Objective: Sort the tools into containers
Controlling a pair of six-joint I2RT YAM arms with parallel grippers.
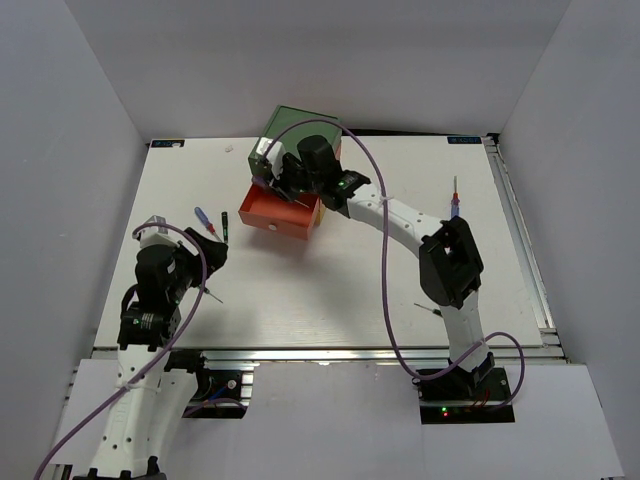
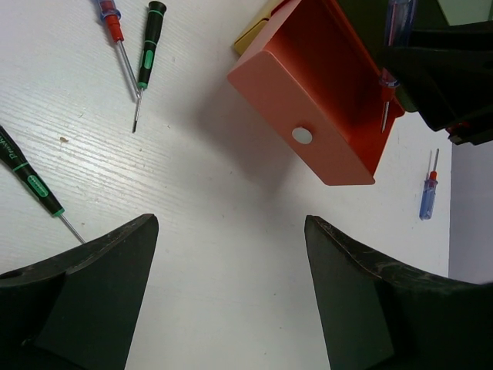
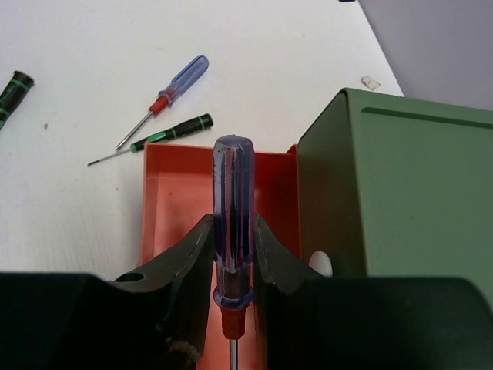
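My right gripper [image 3: 233,231] is clamped on the slim blue-and-red plastic screwdriver [image 3: 233,185], axis 6-to-12, over the orange box-shaped drawer [image 3: 173,193], nearer its 3 o'clock wall. Looks ready to release.

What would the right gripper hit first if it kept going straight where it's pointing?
Probably the floor of the open orange drawer. The right gripper, shut on a blue screwdriver, points into it, though the depth is unclear.

The top view looks down from behind, far off. Both close wrist views share the open orange box-shaped drawer [image 1: 272,216] [image 2: 331,166] [image 3: 173,208].
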